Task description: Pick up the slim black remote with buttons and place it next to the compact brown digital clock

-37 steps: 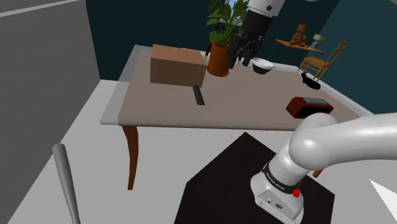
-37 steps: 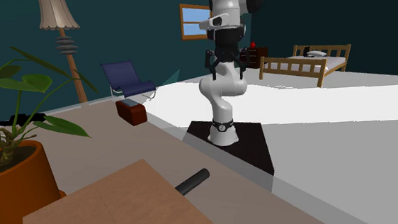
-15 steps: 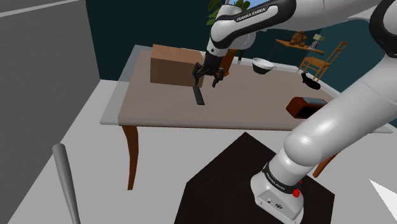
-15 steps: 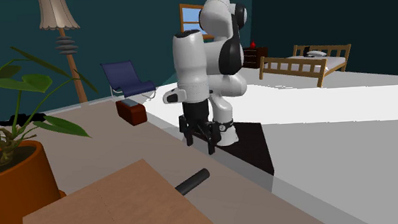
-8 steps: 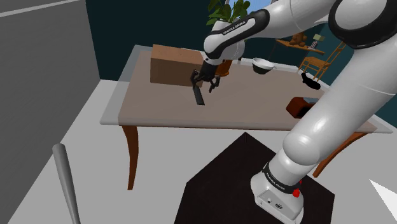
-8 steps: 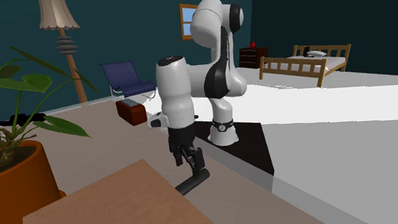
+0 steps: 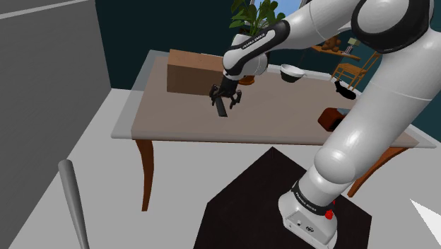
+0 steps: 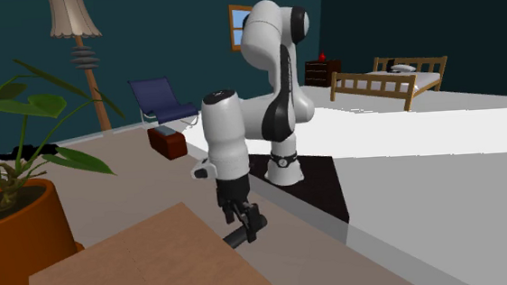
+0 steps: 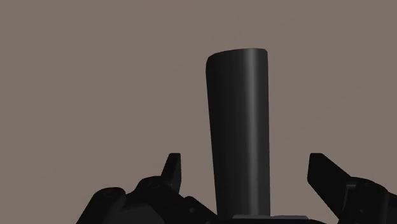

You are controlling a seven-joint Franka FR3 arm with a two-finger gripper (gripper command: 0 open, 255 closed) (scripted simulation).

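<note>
Wrist view: you have one black remote (image 9: 238, 127), flat on the grey-brown surface (image 9: 95, 76), running lengthwise away from the hand. Two fingers (image 9: 172, 167) are spread wide, one to each side of the remote's near end, with a gap on both sides; they hold nothing.

Shoulder view, items for your count:
- one remote (image 7: 222, 108), near the middle of the surface (image 7: 283, 124), just in front of one brown box (image 7: 191, 71); the fingers (image 7: 234, 100) are down around it
- one brown clock (image 7: 326, 119), well apart from the remote toward the shoulder view's right, partly behind the arm
- one white bowl (image 7: 290, 71), at the far edge
- one baseball bat (image 7: 71, 194), at the shoulder view's lower left, off the surface
- one wooden chair (image 7: 355, 67), beyond the surface

Second exterior view, further items for you:
- one potted plant (image 8: 13, 224), close to the camera
- the clock (image 8: 167, 141), seen whole at the far end of the surface
- the remote (image 8: 235, 239), beside the box's edge, under the fingers (image 8: 251, 220)
- one floor lamp (image 8: 71, 22)
- one blue chair (image 8: 160, 99)
- one bed (image 8: 392, 76)
- one window (image 8: 249, 24)
</note>
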